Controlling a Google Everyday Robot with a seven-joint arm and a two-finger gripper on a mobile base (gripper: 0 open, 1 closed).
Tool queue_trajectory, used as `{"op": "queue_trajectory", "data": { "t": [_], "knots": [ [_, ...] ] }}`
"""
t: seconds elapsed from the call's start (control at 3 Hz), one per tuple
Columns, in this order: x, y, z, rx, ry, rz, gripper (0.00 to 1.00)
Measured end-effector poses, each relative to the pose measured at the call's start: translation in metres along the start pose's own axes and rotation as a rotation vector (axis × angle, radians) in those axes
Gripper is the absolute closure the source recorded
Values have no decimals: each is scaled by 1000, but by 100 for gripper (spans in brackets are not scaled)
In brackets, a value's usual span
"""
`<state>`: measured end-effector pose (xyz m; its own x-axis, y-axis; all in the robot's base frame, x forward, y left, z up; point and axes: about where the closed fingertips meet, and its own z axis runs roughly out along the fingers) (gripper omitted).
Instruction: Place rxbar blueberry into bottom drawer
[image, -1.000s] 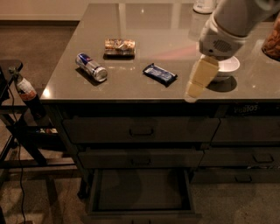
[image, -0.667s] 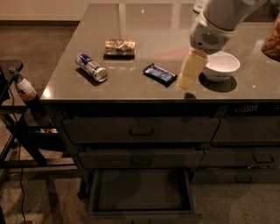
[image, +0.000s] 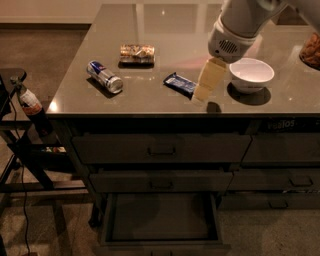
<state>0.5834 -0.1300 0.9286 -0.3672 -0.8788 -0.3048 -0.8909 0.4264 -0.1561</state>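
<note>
The rxbar blueberry (image: 181, 84), a flat dark blue bar, lies on the grey countertop (image: 150, 95) near its front edge, at the middle. My gripper (image: 204, 92) hangs from the white arm just right of the bar, its pale fingers (image: 209, 79) pointing down and left, well above the counter beside the bar's right end. The bottom drawer (image: 162, 220) of the dark cabinet is pulled open below, its flat dark inside showing nothing in it.
A blue-silver drink can (image: 104, 77) lies on its side at the left. A brown-gold snack packet (image: 137, 54) sits behind it. A white bowl (image: 251, 75) stands right of the gripper. Two shut drawers (image: 161, 148) are above the open one. A black stand (image: 25, 145) is at left.
My gripper has moved left and a little back, from in front of the white bowl to right beside the blue bar. The bar, can and packet have not moved.
</note>
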Motion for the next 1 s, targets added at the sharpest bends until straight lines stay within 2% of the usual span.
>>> {"op": "queue_trajectory", "data": {
  "t": [0.33, 1.0],
  "knots": [
    [-26, -28, 28, -33, 6, 80, 0],
    [-33, -36, 48, -44, -38, 96, 0]
  ]
}}
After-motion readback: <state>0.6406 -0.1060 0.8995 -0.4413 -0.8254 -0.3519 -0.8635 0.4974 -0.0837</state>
